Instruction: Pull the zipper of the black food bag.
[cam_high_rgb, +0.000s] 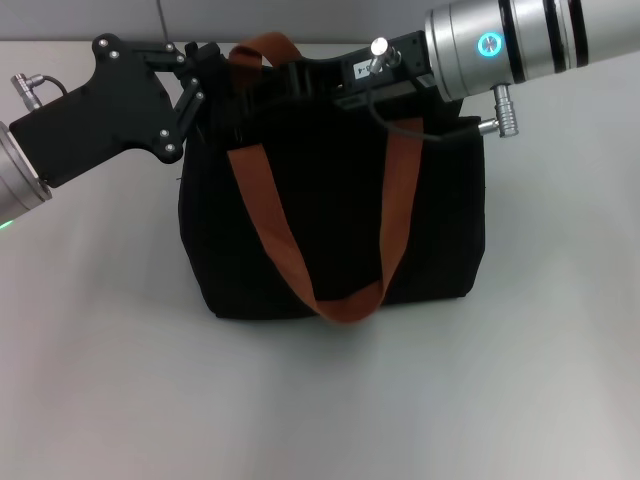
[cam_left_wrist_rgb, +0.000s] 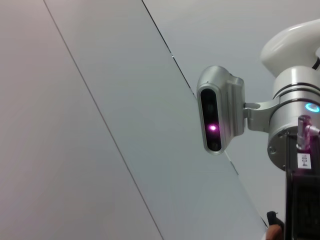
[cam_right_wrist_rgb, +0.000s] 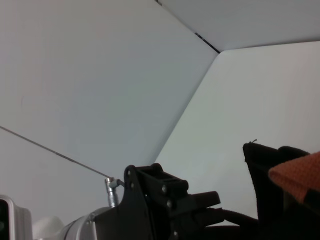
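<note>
Right arm's silver barrel w/ its glowing blue ring fills the top right of the head view, reaching in over the back top edge of the black food bag. Right claw sits down at the bag's top, centre-left; can't tell how far its fingers are spread, black on black. Left claw comes in from the left, its linkage pressed at the bag's top left corner beside the near end of an orange strap; fingers buried against the fabric, but closed, most likely with hold of the bag's top edge. Bag stands upright mid-desk, strap loop drooping down its front face. Zipper itself: not visible, hidden under the two claws. Left wrist view shows wall and the right arm with its wrist camera.
</note>
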